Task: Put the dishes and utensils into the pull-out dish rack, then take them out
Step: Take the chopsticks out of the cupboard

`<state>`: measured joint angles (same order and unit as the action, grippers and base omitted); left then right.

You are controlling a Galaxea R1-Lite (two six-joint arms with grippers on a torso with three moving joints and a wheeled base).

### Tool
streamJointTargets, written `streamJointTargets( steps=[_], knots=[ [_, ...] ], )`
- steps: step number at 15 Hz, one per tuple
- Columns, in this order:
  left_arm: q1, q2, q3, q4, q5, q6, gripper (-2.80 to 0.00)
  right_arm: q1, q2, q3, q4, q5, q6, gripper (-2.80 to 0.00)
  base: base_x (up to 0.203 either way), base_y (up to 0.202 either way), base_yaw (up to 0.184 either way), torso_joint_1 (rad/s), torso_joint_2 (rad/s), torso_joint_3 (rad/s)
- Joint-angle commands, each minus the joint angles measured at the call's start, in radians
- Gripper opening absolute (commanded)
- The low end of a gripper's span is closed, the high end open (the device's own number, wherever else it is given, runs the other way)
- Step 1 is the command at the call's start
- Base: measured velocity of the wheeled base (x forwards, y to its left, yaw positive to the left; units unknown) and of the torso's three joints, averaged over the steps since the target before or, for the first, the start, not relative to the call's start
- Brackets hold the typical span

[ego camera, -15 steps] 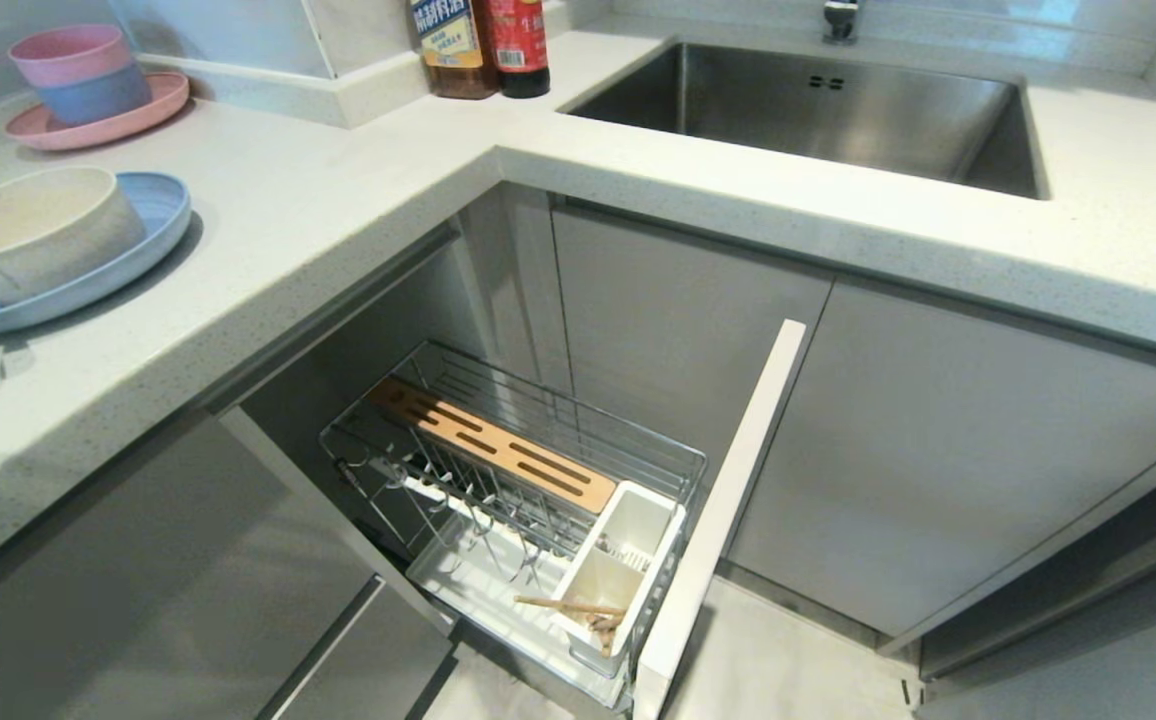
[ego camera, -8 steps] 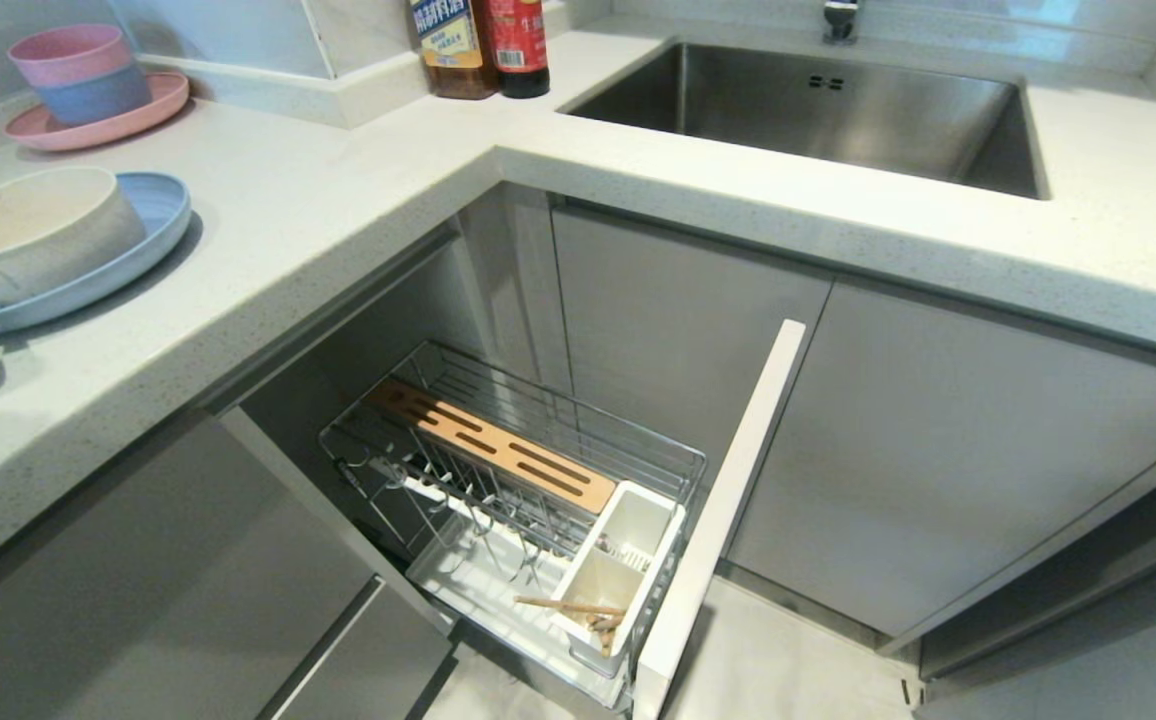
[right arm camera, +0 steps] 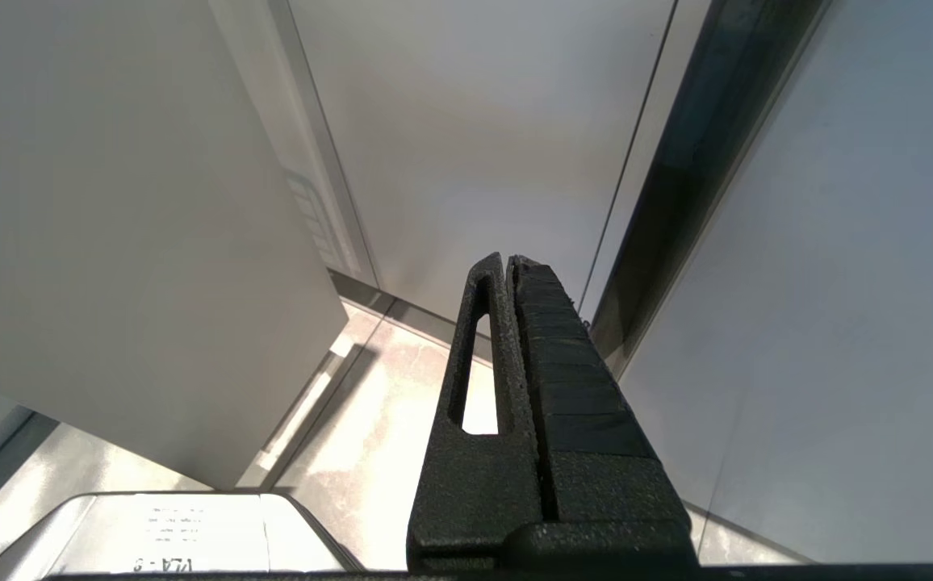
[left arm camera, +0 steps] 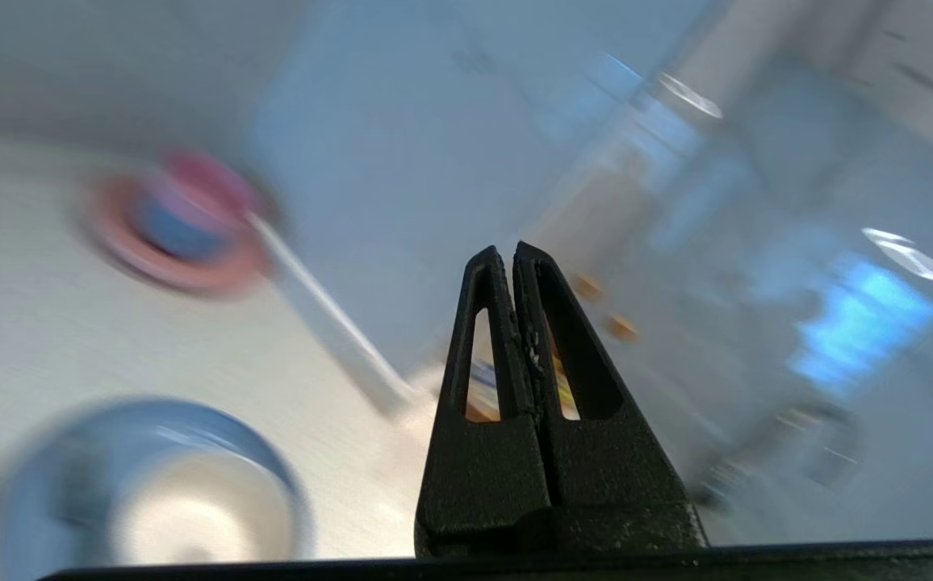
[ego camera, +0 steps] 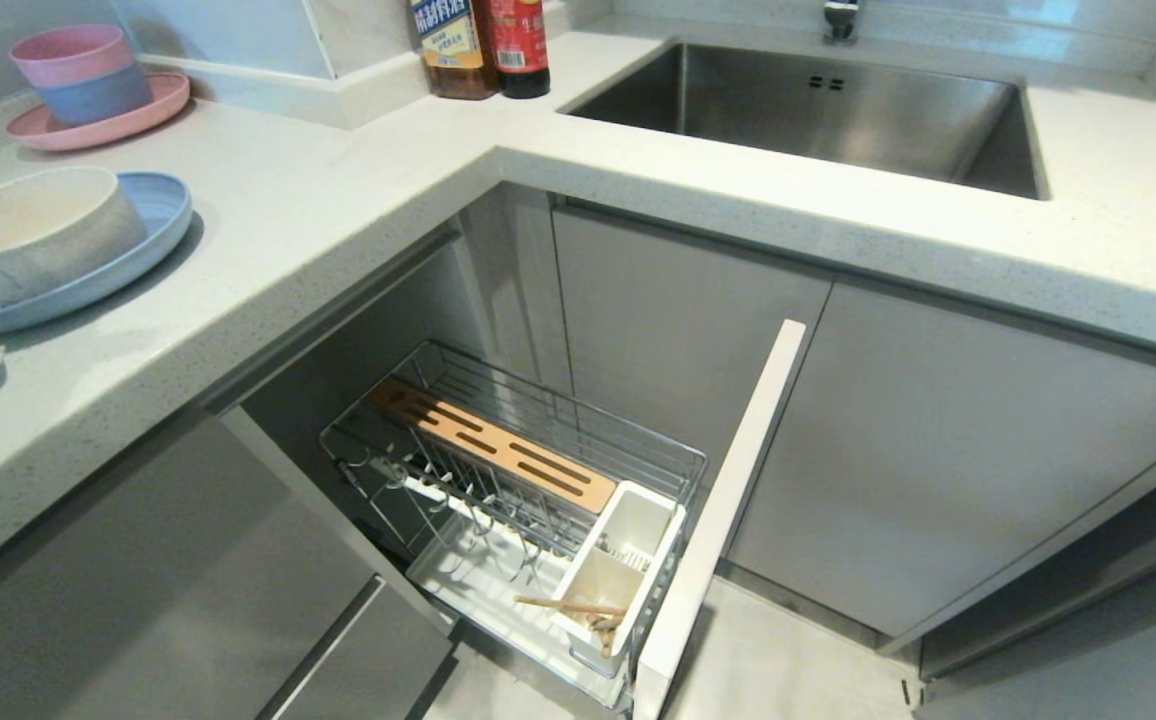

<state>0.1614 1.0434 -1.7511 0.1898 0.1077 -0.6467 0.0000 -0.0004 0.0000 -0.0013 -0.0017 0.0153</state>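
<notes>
Wooden chopsticks (ego camera: 570, 606) already lie in the rack's white cutlery holder (ego camera: 618, 572), at six o'clock. I judge loading barely begun: bowl (ego camera: 33, 230) on blue plate (ego camera: 153, 215) waits at nine (fork unseen). Left gripper (left arm camera: 508, 257) pinched empty; right gripper (right arm camera: 507, 266) closed, parked.

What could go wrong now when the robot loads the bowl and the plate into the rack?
The cream bowl sits inside the blue plate, so lifting the plate first could tip the bowl. The chopsticks lie slanted in the white cutlery holder and might slide out. The left gripper is shut and empty, so it must open before any grasp.
</notes>
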Motion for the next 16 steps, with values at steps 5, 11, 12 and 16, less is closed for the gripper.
streamJointTargets(
  steps=[5, 11, 12, 16],
  knots=[
    [-0.378, 0.099, 0.024, 0.144, 0.030, -0.012, -2.80, 0.000, 0.000, 0.001, 0.000, 0.000, 0.000, -2.80, 0.000, 0.000, 0.000, 0.000, 0.00, 0.000],
    [-0.623, 0.255, -0.052, 0.458, 0.027, 0.032, -2.80, 0.000, 0.000, 0.001, 0.000, 0.000, 0.000, -2.80, 0.000, 0.000, 0.000, 0.000, 0.00, 0.000],
    [-0.647, 0.274, -0.058, 0.503, 0.027, 0.034, -2.80, 0.000, 0.000, 0.002, 0.000, 0.000, 0.000, -2.80, 0.000, 0.000, 0.000, 0.000, 0.00, 0.000],
    [-0.760, 0.336, -0.062, 0.639, 0.020, 0.035, -2.80, 0.000, 0.000, 0.002, 0.000, 0.000, 0.000, -2.80, 0.000, 0.000, 0.000, 0.000, 0.00, 0.000]
  ],
)
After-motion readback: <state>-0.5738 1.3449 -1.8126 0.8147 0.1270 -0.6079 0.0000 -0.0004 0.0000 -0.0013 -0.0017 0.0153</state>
